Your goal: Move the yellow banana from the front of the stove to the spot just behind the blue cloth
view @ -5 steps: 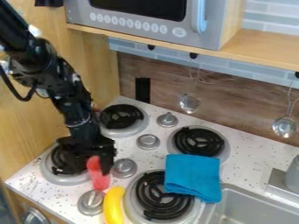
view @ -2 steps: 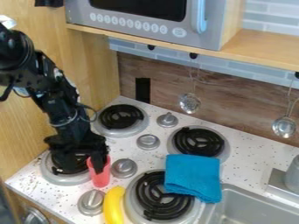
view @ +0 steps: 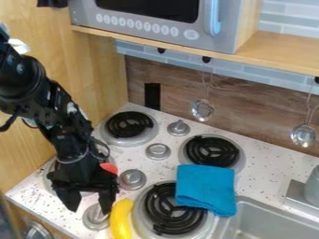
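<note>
Across the speckled surface [view: 268, 165], you see the blue cloth [view: 205, 189] beside the sink [view: 274, 221]; your jaws stand wide apart, apparently empty, above a silver knob [view: 94, 219]; the yellow banana [view: 121, 220] lies just beside them; the red cup [view: 109, 168] is partly hidden behind; you appear to be positioning, a step that calls for careful alignment before you close the jaws.

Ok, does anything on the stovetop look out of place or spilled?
The blue cloth lies over the edges of the front right burner and back right burner, an odd spot for fabric. The banana beside the front one also looks stray. I see no spill. The red object is mostly hidden behind the end effector.
</note>
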